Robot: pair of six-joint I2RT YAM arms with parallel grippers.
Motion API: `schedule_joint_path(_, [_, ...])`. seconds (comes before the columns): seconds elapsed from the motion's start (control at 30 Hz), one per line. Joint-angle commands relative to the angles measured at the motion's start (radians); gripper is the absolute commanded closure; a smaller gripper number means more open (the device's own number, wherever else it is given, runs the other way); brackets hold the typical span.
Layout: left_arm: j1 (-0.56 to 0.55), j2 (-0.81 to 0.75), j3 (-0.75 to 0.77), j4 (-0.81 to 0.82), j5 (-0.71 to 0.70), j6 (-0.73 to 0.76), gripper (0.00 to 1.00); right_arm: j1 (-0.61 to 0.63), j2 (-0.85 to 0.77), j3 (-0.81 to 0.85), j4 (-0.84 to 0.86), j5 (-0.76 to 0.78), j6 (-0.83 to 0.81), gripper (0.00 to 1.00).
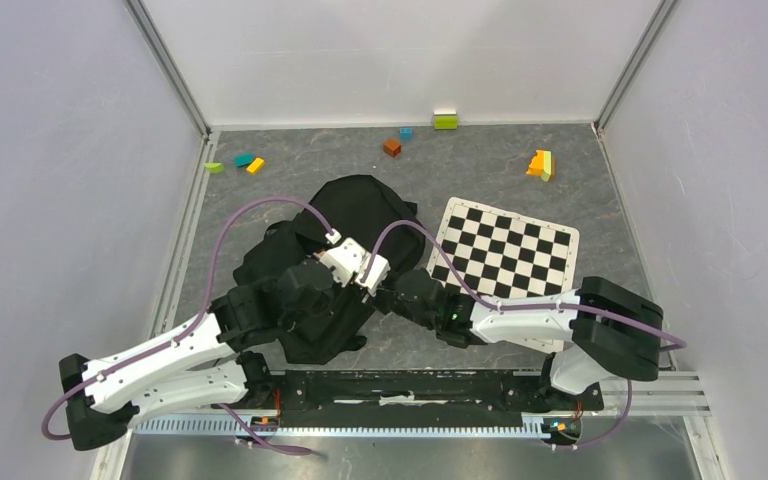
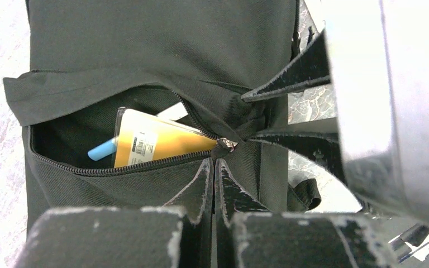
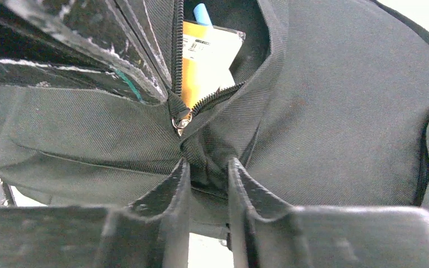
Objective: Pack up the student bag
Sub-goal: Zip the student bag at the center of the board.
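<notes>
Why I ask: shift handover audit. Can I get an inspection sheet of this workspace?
Surface: grey mottled table.
Job's things: student bag lying down, front pocket partly unzipped, yellow packet and blue pen-like item inside.
Clutter: checkered board beside the bag on the right arm's side; coloured blocks scattered along the far edge.
Grippers: left gripper shut on the zipper's pull tab; right gripper pinching a fabric fold next to it.
Cables: purple cables arch from each arm over the bag.
Surroundings: white walls, metal corner posts.
</notes>
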Motion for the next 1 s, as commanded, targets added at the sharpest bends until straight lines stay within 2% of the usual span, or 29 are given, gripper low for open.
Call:
schedule_joint_path(0.0, [-0.010, -0.006, 0.008, 0.065, 0.003, -0.002, 0.98, 0.004, 0.026, 0.052, 0.039, 0.032, -0.006, 0.82])
schedule_joint_path(0.1, [-0.008, -0.009, 0.017, 0.072, -0.031, -0.011, 0.98, 0.005, 0.017, 0.032, 0.034, 0.048, -0.005, 1.00])
schedule_joint_path(0.33, [0.043, 0.035, 0.065, 0.080, -0.042, -0.025, 0.98, 0.005, -0.023, -0.046, 0.010, 0.060, -0.002, 1.00])
schedule_joint_path(0.57, [0.230, 0.117, 0.155, 0.077, 0.045, 0.018, 0.98, 0.004, -0.056, -0.099, -0.043, 0.050, -0.010, 1.00])
schedule_joint_path(0.87, [0.404, 0.163, 0.208, 0.064, 0.017, 0.061, 0.98, 0.005, -0.077, -0.127, -0.050, 0.045, 0.001, 1.00])
schedule_joint_path(0.93, [0.415, 0.155, 0.205, 0.078, 0.056, 0.064, 0.98, 0.005, -0.091, -0.094, -0.096, 0.036, 0.009, 1.00])
schedule_joint_path(0.97, [0.416, 0.147, 0.199, 0.087, 0.120, 0.102, 0.98, 0.005, -0.106, -0.070, -0.132, 0.030, 0.015, 1.00])
